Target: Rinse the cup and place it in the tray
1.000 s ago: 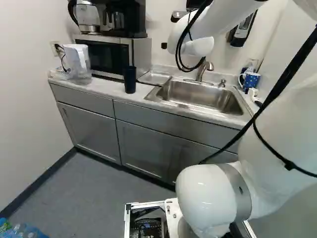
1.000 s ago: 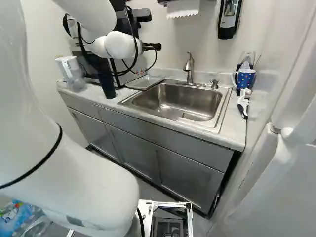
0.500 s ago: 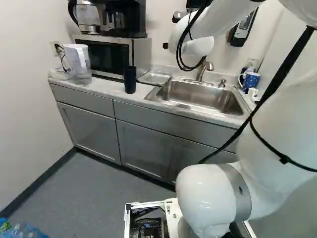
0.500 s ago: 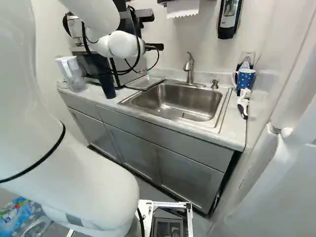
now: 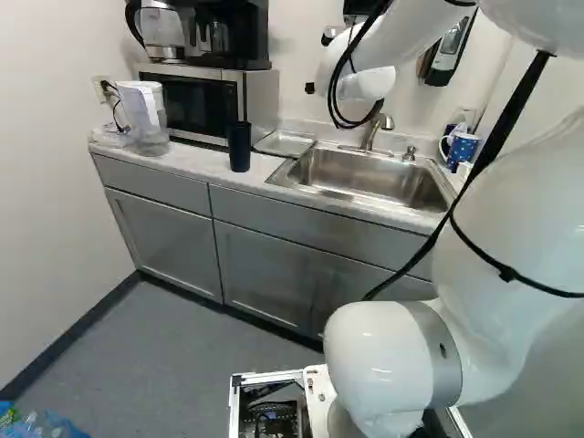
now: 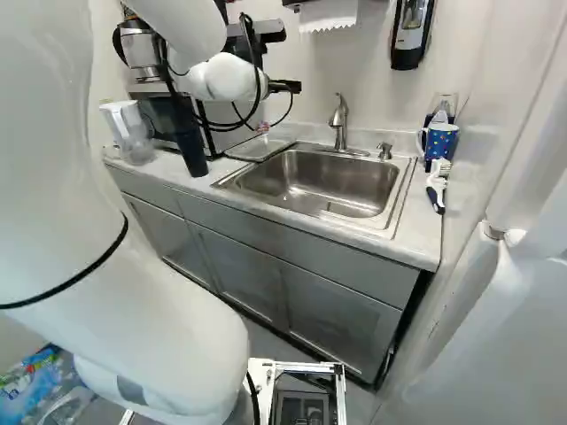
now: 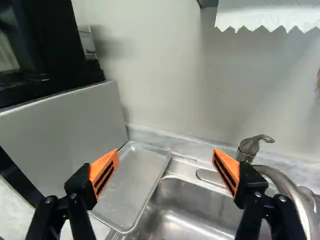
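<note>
On the counter (image 5: 203,162), dark cup (image 5: 239,148) upright, long axis vertical.

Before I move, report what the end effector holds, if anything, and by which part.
Nothing is held: the end effector is open and empty.

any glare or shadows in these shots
Wrist view: bright streaks in the steel sink, soft shadows on the wall under the paper towel and beside the black appliance; both base views: milder shine in the sink.
</note>
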You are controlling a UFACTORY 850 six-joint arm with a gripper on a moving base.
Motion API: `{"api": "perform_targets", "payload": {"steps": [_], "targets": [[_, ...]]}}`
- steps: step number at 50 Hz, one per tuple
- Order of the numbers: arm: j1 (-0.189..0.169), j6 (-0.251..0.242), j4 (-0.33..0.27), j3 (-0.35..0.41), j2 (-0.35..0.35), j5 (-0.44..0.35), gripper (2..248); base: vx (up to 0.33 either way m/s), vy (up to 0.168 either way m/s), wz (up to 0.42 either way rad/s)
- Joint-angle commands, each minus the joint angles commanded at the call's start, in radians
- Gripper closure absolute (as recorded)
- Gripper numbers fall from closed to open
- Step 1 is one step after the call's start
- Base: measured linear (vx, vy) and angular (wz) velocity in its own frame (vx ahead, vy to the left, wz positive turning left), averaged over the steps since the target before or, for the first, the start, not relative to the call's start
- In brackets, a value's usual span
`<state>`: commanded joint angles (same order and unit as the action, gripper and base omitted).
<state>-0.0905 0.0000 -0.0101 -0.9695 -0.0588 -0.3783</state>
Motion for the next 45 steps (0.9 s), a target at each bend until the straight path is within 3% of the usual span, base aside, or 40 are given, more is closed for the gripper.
{"api": "perform_targets", "payload": {"steps": [45], "targets": [[-0.098, 0.000, -0.049, -0.140, 0.139, 0.132, 3, 0.000, 0.000, 0.000]]}}
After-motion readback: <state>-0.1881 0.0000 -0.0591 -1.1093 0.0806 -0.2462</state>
